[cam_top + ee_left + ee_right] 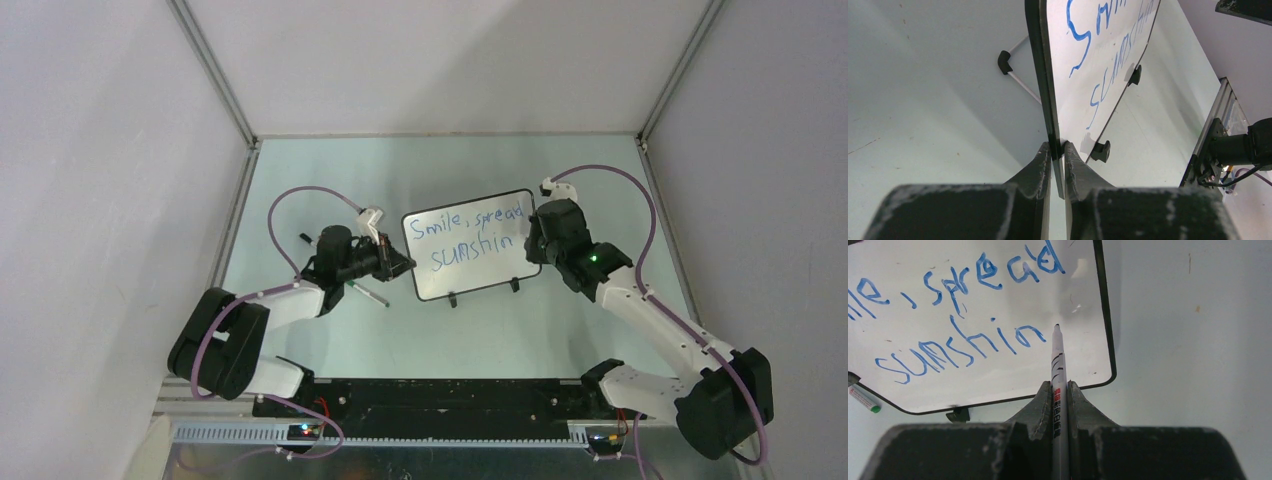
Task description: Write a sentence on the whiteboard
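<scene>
right pincer (1060, 388): scuffed black, clamping slim white marker (1058, 356) | whiteboard (998, 376): glossy

Sentence (468, 240) on whiteboard (462, 283): "Smile, spread sunshin".

This is a robotics lab test cell. Plain white panel walls (100, 150) close in the left, far and right sides, joined by bare aluminium corner posts (213, 75). A pale green tabletop (560, 320) carries two white-and-black robot arms (290, 305) looped with purple cables (298, 191). They are bolted to a black base plate (450, 395) at the near edge, beside a slotted grey metal cable duct (430, 432) and small lit circuit boards (305, 430).
</scene>
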Available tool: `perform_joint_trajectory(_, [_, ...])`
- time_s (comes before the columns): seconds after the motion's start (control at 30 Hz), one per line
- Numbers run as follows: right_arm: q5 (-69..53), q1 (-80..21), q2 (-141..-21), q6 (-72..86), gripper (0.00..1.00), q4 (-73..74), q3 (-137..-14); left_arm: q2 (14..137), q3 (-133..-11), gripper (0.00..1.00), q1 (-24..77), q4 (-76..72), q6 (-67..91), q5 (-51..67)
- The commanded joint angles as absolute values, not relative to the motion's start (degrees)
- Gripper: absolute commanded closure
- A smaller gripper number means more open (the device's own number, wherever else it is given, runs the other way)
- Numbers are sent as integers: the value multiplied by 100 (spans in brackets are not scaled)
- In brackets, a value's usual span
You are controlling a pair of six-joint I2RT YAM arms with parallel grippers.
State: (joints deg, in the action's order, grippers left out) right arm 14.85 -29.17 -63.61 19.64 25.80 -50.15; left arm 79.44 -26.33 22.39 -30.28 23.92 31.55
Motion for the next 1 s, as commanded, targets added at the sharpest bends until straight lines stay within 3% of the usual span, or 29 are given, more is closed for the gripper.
perform_joint_trajectory(0.0, [1368, -2846, -6455, 1964, 100, 2390, -5168, 7903, -2716, 95, 2269, -2805, 2144, 2952])
perform_joint_trajectory(0.97, [1689, -2713, -6869, 2136, 100, 2363, -5234, 7867, -2716, 94, 2268, -2772, 2127, 2938])
